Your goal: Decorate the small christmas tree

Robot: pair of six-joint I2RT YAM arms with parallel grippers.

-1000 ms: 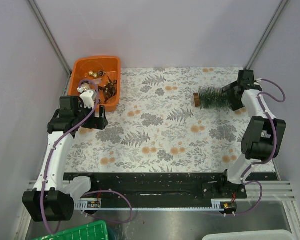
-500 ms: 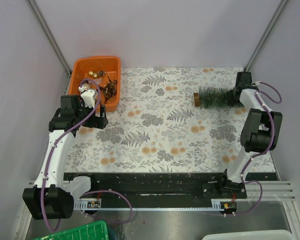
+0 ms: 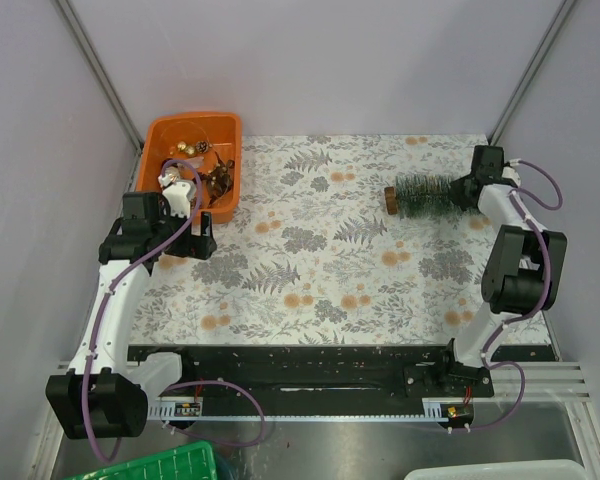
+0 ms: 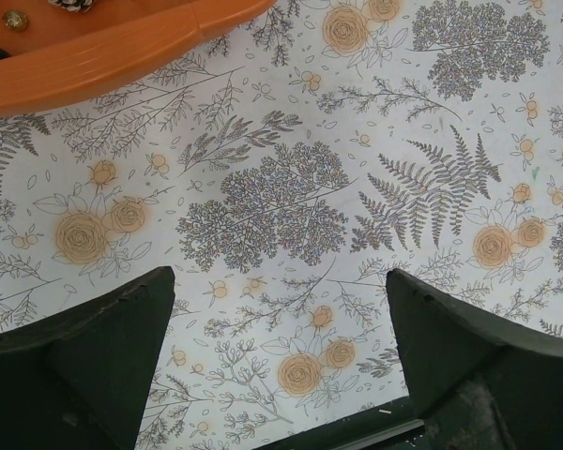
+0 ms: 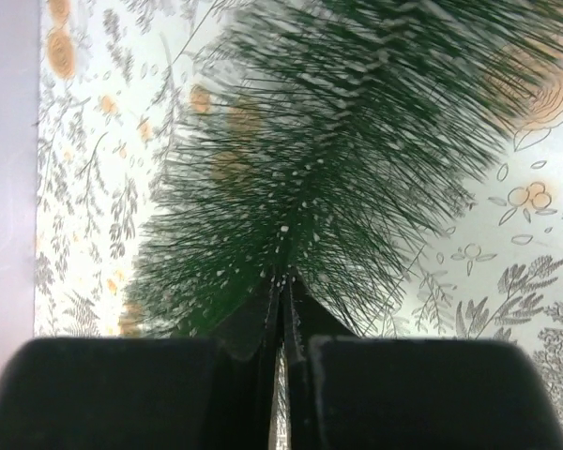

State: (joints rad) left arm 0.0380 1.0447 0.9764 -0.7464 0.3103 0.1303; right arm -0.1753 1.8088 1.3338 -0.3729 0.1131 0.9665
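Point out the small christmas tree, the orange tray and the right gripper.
small christmas tree (image 3: 430, 194), top view, mid bristles.
orange tray (image 3: 192, 117), top view, far rim.
right gripper (image 5: 282, 286), right wrist view, between closed fingertips.

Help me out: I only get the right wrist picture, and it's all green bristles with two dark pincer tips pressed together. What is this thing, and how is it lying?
Observer: It's the small christmas tree, lying on its side on the floral table, with its round brown base toward the middle.
Operator: Is the other arm busy?
Observer: No. The left pincer hangs open over the table, holding nothing, beside an orange tray.
Operator: Any decorations around?
Observer: Small ornaments lie in that tray; none show on the tree.
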